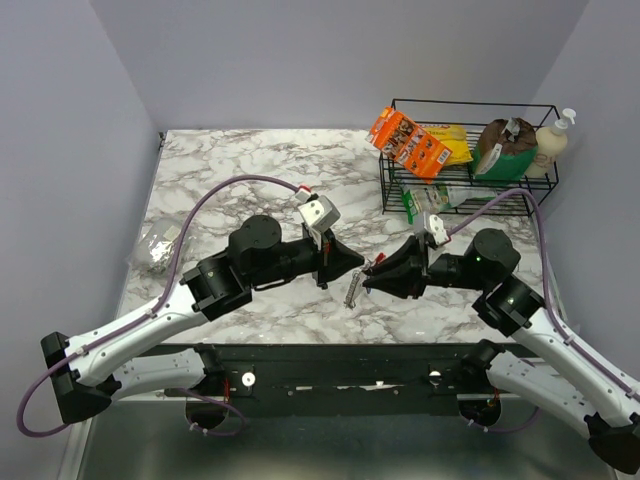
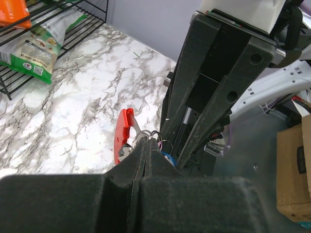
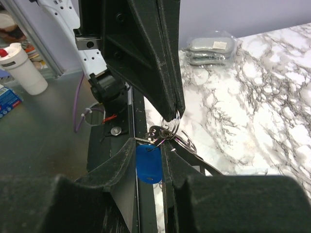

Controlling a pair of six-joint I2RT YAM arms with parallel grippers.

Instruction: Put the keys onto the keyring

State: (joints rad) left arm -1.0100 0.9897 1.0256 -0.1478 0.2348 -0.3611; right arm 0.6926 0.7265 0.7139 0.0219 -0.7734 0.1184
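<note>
Both grippers meet above the middle of the marble table. My left gripper (image 1: 358,264) is shut, its fingertips (image 2: 144,143) pinching a thin wire ring of the keyring (image 3: 174,127). The keyring's red curved piece (image 2: 123,134) hangs just left of those tips, and a grey strip (image 1: 352,292) dangles below. My right gripper (image 1: 370,282) is shut on the blue-headed key (image 3: 148,163), which fills the gap between its fingers (image 3: 125,156). More small metal keys and rings (image 3: 160,132) bunch together where the two grippers meet. The blue head (image 2: 168,158) peeks out beside the left fingers.
A black wire basket (image 1: 545,182) at the back right holds snack packs, with a pump bottle (image 1: 553,140) at its corner. A clear plastic bag (image 1: 158,245) lies at the table's left edge. Grey packets (image 3: 210,45) rest on the marble. A cardboard box (image 2: 294,170) stands off the table.
</note>
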